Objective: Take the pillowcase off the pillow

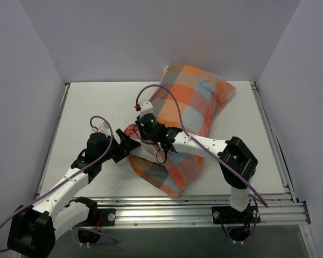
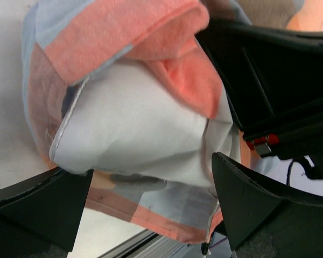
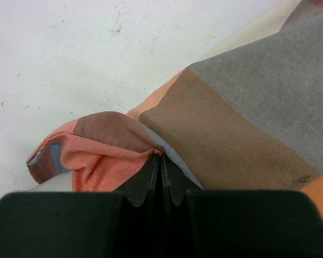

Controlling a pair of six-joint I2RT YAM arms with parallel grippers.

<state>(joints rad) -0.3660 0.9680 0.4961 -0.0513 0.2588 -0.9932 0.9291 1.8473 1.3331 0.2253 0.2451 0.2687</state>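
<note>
Most of the pillowcase (image 1: 185,115) covered the pillow, which lay diagonally across the table (image 1: 97,107) with its open end towards the arms. Only a white corner of the pillow (image 2: 134,129) showed at that mouth, so nearly all the stripping was left to do. The right gripper (image 3: 161,159), reaching across low, was pinched tight on the case's orange hem. The left gripper (image 2: 151,166) stood spread wide, its fingers either side of the bare corner, holding nothing.

A white table top (image 1: 91,107) is shown enclosed by plain pale walls at the back (image 1: 161,37), left (image 1: 21,97) and right (image 1: 304,97). Ribbed aluminium rails (image 1: 167,210) are laid along its near edge, and a narrower rail (image 1: 270,134) along its right edge.
</note>
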